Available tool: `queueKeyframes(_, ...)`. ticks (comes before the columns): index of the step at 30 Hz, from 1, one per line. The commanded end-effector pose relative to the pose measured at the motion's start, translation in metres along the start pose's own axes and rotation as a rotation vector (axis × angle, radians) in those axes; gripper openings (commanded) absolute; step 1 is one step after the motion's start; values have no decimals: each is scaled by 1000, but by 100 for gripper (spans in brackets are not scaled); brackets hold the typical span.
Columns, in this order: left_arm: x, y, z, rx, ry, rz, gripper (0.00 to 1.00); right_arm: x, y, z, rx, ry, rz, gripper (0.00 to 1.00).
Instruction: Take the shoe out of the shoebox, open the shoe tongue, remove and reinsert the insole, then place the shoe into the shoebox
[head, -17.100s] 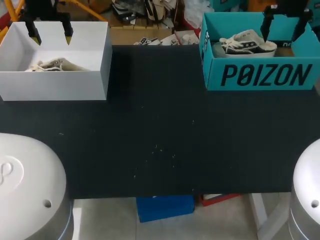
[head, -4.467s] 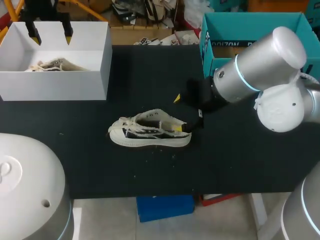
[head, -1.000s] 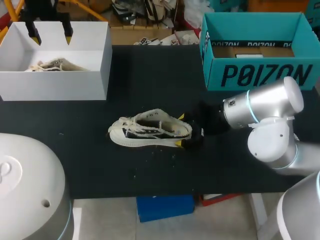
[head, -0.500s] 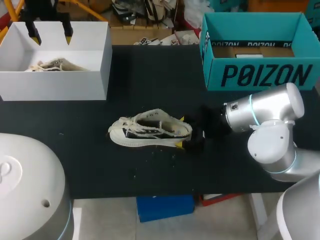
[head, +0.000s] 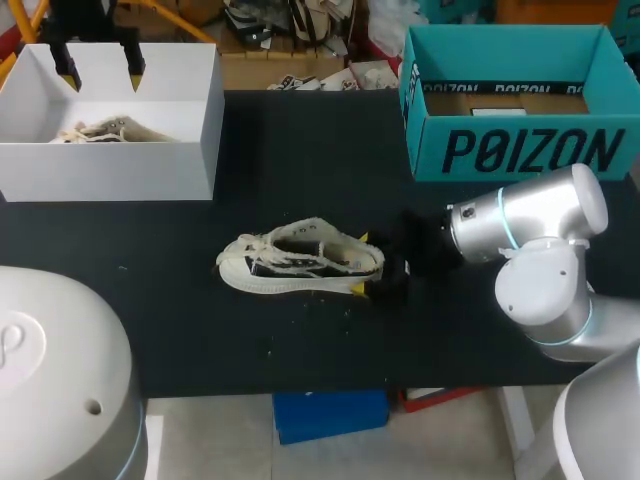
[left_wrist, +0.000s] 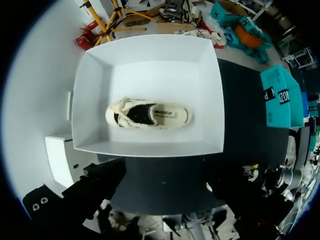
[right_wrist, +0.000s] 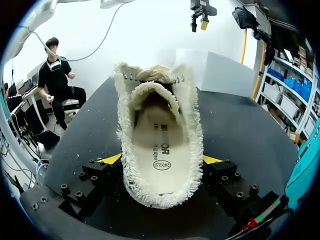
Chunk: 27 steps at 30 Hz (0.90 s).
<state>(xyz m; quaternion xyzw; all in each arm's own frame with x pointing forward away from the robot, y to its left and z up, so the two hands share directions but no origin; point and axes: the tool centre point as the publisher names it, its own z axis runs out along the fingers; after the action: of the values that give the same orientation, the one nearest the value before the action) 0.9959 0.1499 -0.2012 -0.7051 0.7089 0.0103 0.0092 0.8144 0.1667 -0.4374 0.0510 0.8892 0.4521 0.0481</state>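
The shoe (head: 300, 258) stands on its sole in the middle of the table (head: 300, 150), well apart from the teal shoebox (head: 520, 150). It is cream with black sides, a frayed collar and loose laces. My right gripper (head: 360, 262) is clamped on the heel from both sides. The insole (right_wrist: 159, 145) lies inside; the toe is hidden behind the tongue (right_wrist: 152, 95). My left gripper (head: 100, 72) hangs over the white box (head: 205, 130), fingers apart. Its fingers show in its own wrist view.
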Motion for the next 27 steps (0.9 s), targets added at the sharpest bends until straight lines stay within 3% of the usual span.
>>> queueKeyframes(1,20,16,-8,-9,-77,-22,100,0,-1,2,0,-2,1,0)
queueKeyframes(8,56,61,-10,-26,-112,-30,100,0,-1,2,0,-2,1,0)
queueKeyframes(14,82,96,-10,-34,-66,-3,100,0,-1,2,0,-2,1,0)
queueKeyframes(24,82,96,-10,-34,-66,-3,100,0,-1,2,0,-2,1,0)
queueKeyframes(27,75,97,-12,-49,-95,-18,100,0,-1,2,0,-2,1,0)
